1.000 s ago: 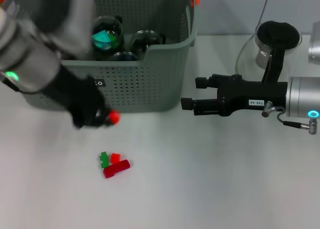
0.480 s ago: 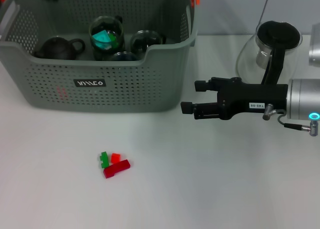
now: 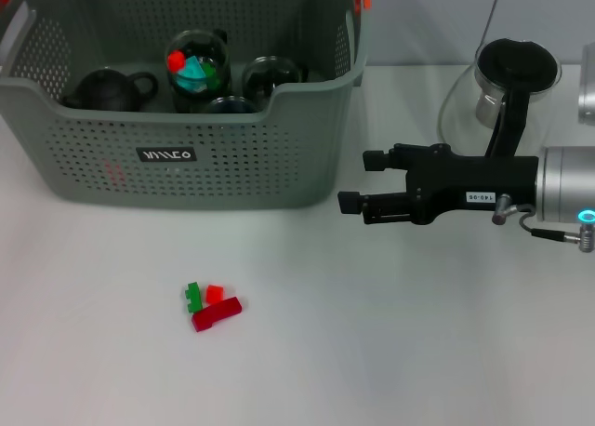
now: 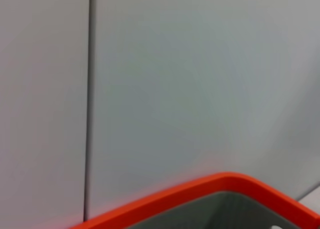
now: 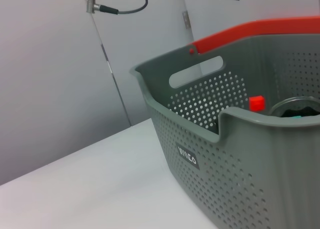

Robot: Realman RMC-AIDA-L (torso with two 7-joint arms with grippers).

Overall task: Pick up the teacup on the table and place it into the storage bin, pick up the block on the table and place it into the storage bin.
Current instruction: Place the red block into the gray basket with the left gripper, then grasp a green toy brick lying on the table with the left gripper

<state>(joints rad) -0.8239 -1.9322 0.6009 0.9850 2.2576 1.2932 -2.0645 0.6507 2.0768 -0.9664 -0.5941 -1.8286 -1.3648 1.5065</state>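
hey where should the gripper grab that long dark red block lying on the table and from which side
Come straight down from above on the long dark red block and close across its narrow width near the middle. It lies flat and slanted, so turn the fingers to match. The small red block and green block crowd its far side, so keep clear of them.

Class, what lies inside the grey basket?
Inside the basket: a dark teapot, glass cups, one holding a teal piece, and a small red block still falling in. The front wall hides the bottom.
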